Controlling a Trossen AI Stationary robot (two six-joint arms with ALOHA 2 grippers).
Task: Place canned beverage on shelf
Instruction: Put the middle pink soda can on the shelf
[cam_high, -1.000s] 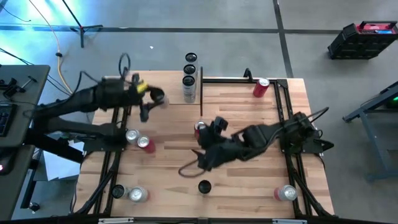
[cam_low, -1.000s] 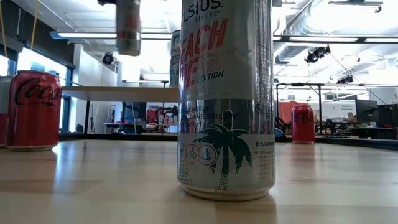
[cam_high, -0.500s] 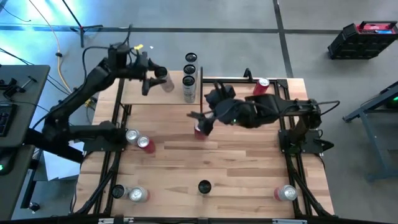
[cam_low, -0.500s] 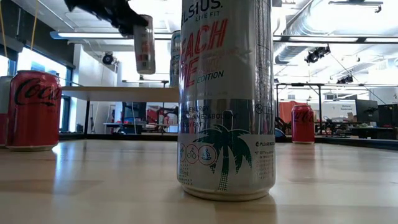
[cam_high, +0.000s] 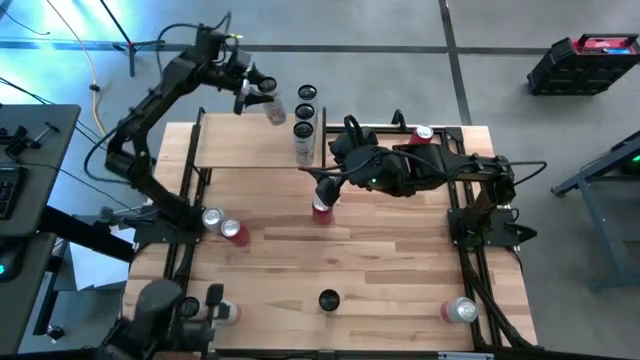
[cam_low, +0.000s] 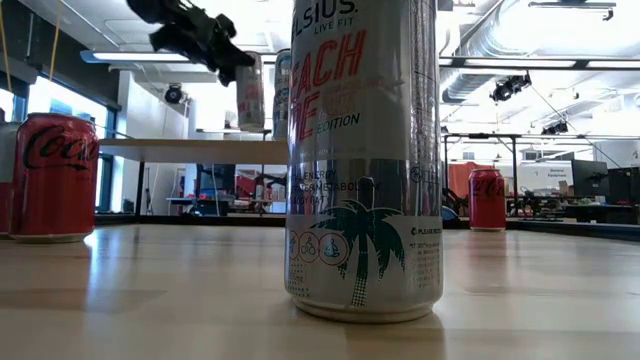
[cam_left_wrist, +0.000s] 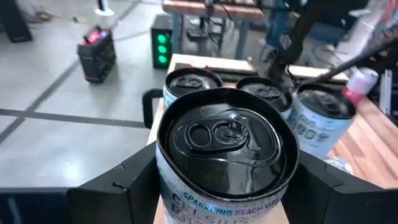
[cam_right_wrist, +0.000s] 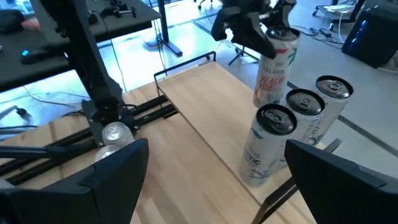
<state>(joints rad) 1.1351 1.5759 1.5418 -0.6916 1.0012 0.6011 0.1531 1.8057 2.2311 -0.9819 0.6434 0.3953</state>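
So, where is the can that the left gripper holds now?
In the high view, the held can is in the left gripper, raised over the shelf at the table's far left, beside the row of three cans.

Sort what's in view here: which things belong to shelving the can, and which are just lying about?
Job in hand:
- slim can held above the shelf by the left gripper
- shelf
- three slim cans already standing there

Lying about:
- red can under the open right gripper
- red can at the far edge
- loose cans on the table
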